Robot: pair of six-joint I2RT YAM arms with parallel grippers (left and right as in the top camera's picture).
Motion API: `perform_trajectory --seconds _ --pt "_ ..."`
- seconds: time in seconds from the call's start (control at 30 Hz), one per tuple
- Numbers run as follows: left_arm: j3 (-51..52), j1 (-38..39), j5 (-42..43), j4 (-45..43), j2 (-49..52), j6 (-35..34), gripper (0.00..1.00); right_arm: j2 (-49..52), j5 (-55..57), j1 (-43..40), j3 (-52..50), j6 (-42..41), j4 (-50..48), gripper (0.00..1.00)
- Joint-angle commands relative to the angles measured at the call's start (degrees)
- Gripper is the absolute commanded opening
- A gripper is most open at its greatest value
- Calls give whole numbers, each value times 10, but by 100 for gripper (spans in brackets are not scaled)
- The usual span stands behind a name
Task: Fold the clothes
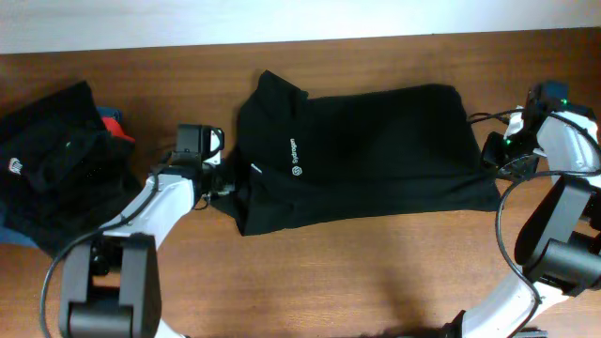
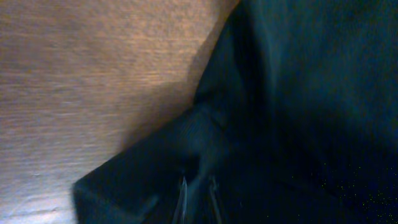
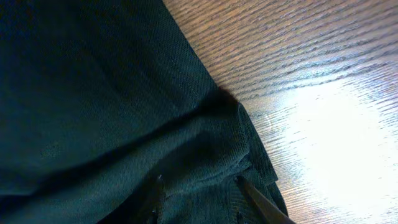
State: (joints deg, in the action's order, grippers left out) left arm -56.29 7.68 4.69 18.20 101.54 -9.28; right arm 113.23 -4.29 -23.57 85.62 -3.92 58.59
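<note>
Overhead, a wooden counter (image 1: 376, 272) fills the picture. A black shirt (image 1: 366, 150) lies flat across its middle. The shirt's long axis runs from side to side, with the neck end toward the robot's left and the hem end toward its right. A pile of black clothes (image 1: 52, 164) sits at the far left edge of the counter, well apart from the flat shirt.

Each arm reaches in from the near side to one short end of the shirt. The left tool (image 1: 223, 178) is at the neck end, by the near corner. The right tool (image 1: 490, 155) is at the hem end, right at the cloth's edge. So the shirt lies between the two tools, and each end has its own arm closest to it. Any fold along the length would likely bring one end over toward the other.

A small white chest logo (image 1: 296, 160) faces up near the left end, and only the overhead view shows it.

The wrist views show the grips, which the overhead view cannot. In the left wrist view, the left tool (image 2: 198, 196) has its fingertips close together with dark cloth bunched between them, so it appears to be pinching the shirt. Bare wood lies to one side.

In the right wrist view, the right tool (image 3: 199, 196) has its fingers (image 3: 252, 196) spread apart over a rumpled fold at the hem. Nothing is clamped there.
</note>
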Motion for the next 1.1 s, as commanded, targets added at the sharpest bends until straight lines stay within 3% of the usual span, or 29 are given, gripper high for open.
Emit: perform_trajectory --seconds 0.0,0.23,0.33,0.6,0.8,1.07 --pt "-10 0 15 -33 36 11 13 7 5 4 8 0 6 40" --pt "-10 -8 -56 -128 82 2 13 7 5 4 8 0 17 40" --pt "-10 -23 -101 -135 85 -40 13 7 5 4 8 0 20 40" --pt "-10 -51 -103 -125 85 -113 13 7 5 4 8 0 21 41" --pt "-19 -51 -24 -113 78 -73 14 7 5 4 8 1 21 41" --pt "-93 -51 -21 24 -30 -13 34 7 5 4 4 6 20 42"
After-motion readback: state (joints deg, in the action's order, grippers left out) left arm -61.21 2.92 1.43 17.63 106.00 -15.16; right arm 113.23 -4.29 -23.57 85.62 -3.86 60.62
